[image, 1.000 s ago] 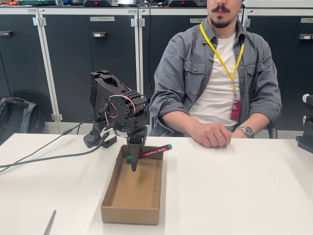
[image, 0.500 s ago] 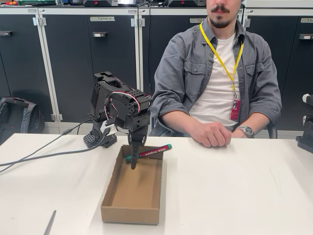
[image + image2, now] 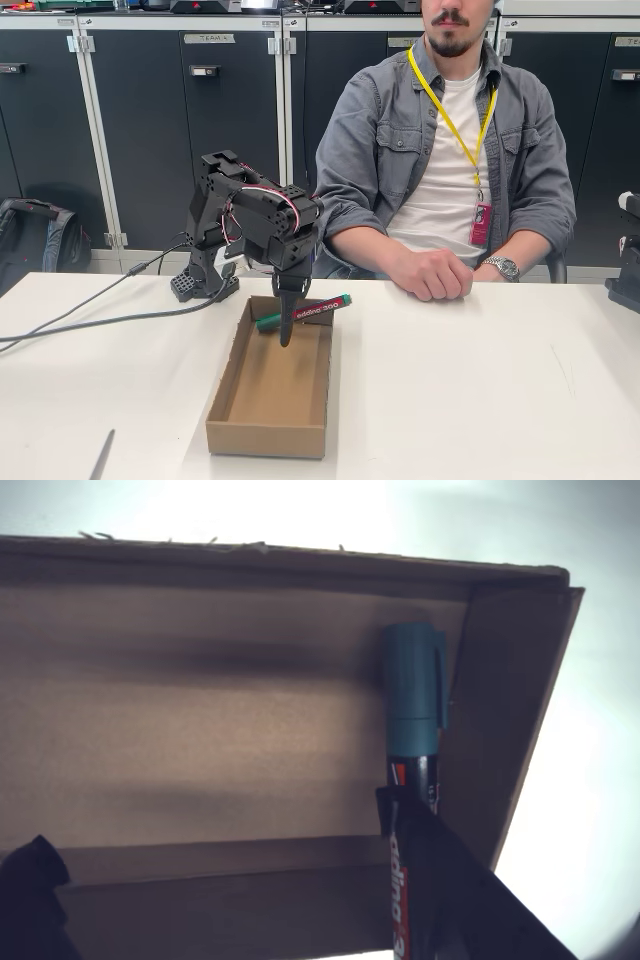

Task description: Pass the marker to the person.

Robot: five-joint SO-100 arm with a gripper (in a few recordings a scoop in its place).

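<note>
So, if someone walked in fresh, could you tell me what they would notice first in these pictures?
Probably the black arm reaching down into the open cardboard box at the table's middle, its gripper beside the green-capped marker lying across the box's far end. Next, the person seated just behind the table, forearms resting on its edge. In the wrist view, the marker runs alongside one dark finger.

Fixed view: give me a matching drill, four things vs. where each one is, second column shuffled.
Things:
1. marker
2. cardboard box
3. person's hands
4. tool

Places:
A. resting on the table's far edge
B. lying across the box's far end
C. on the table, open side up
D. reaching down into the box at the marker

Pairs: 1-B, 2-C, 3-A, 4-D
</note>
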